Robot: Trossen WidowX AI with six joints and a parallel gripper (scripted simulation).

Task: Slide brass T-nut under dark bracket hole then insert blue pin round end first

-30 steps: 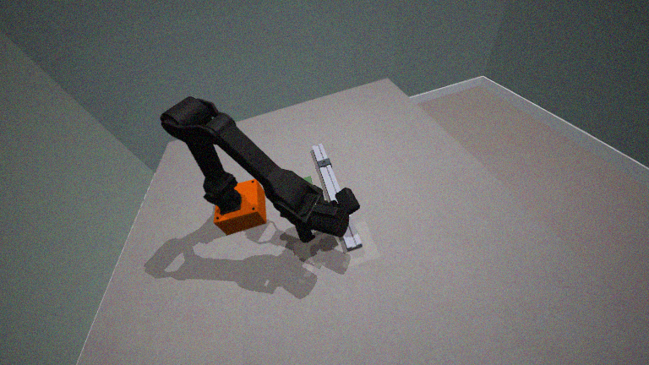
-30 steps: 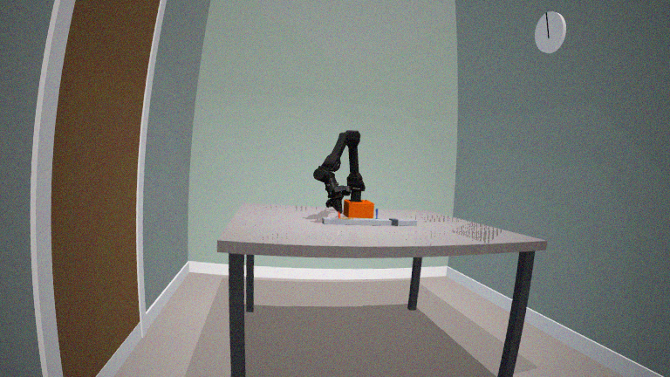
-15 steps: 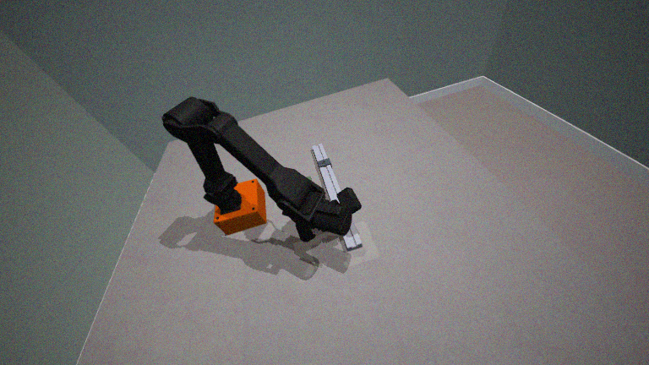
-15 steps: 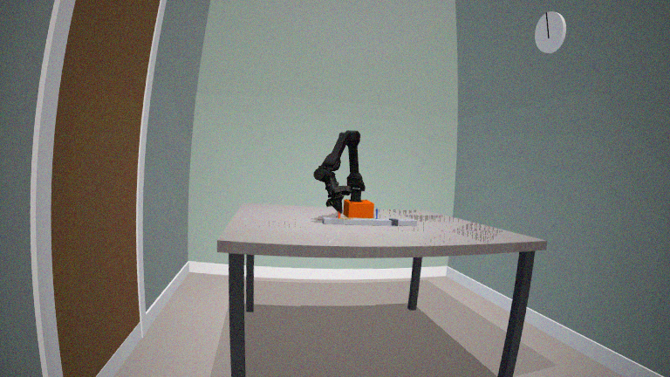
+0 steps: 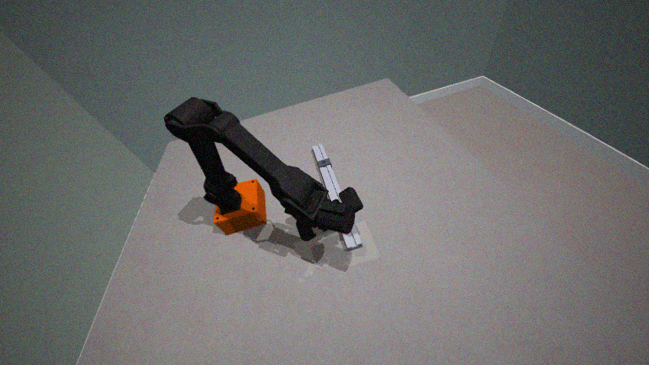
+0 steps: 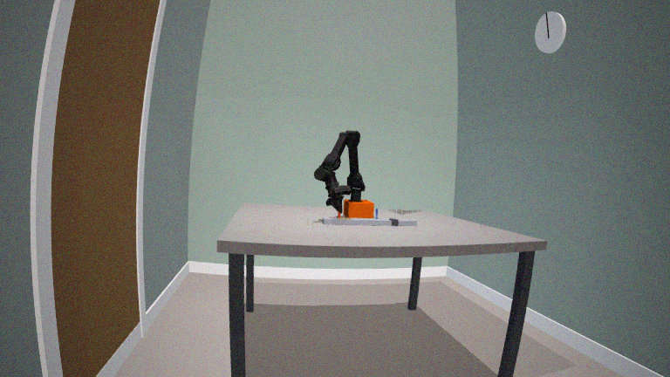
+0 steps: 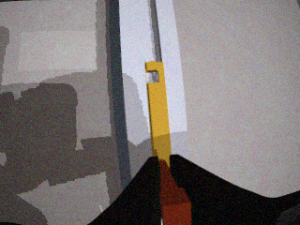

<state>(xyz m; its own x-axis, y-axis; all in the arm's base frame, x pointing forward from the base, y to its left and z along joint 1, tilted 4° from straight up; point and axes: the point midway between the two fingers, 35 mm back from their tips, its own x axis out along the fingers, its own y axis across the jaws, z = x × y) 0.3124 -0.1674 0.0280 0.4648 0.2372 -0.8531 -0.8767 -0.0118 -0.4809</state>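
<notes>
The pale aluminum rail [image 5: 330, 180] [image 6: 358, 222] [image 7: 133, 47] lies on the table, with the dark bracket [image 5: 324, 162] [image 6: 393, 222] across it toward its far end in the top view. My gripper [image 6: 339, 210] [image 7: 163, 163] is shut on the orange handle [image 7: 176, 208] of the brass T-nut [image 7: 159, 110], near the rail's other end. In the wrist view the nut is long and narrow, roughly in line with the slot and over it; whether it is inside the slot I cannot tell. The blue pin [image 6: 377, 213] stands upright behind the rail. The green tray is hidden.
The arm's orange base box [image 5: 246, 205] [image 6: 358, 208] stands behind the rail in the exterior view. The arm covers part of the rail in the top view. The table [image 5: 430, 269] [image 6: 276, 234] extends around the rail, and its edges show in the top and exterior views.
</notes>
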